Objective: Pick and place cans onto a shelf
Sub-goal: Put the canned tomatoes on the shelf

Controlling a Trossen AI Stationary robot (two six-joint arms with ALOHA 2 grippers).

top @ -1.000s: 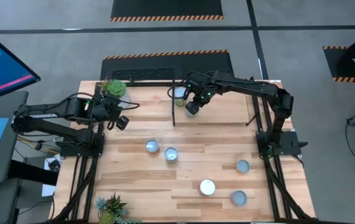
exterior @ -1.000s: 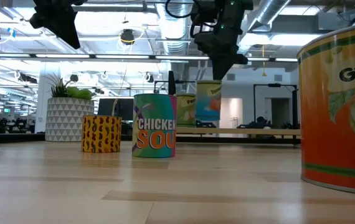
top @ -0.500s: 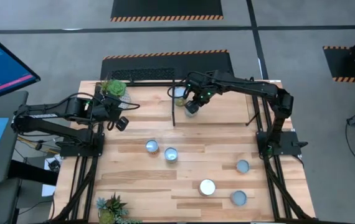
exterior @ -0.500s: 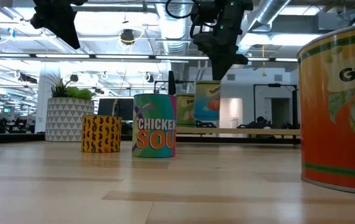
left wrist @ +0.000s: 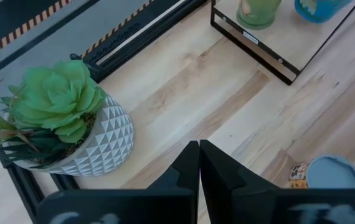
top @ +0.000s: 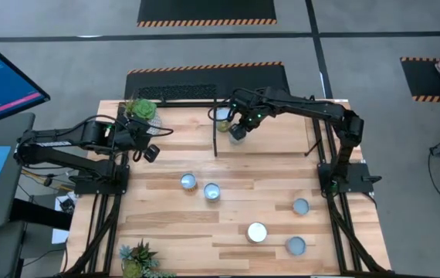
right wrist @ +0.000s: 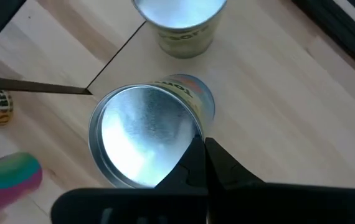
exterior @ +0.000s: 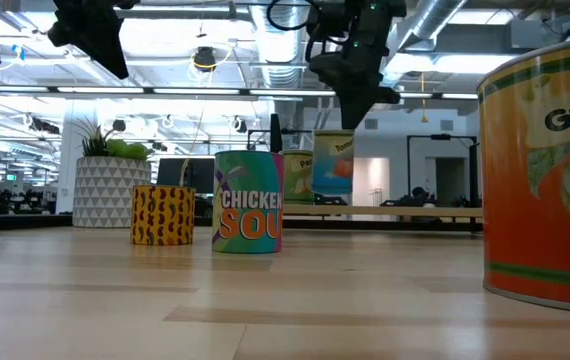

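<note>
Hovering with fingers pressed together, the right gripper (right wrist: 201, 163) holds an upright blue-and-yellow-labelled tin can (right wrist: 146, 134); another label reads "CHICKEN SOU".

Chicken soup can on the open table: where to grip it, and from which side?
Come from straight above the chicken soup can and close the fingers across its round wall just under the rim. It stands upright, top up. Turn the fingers so neither lands on the spotted can close beside it; the other sides look open.

overhead, table-level, two close wrist views
</note>
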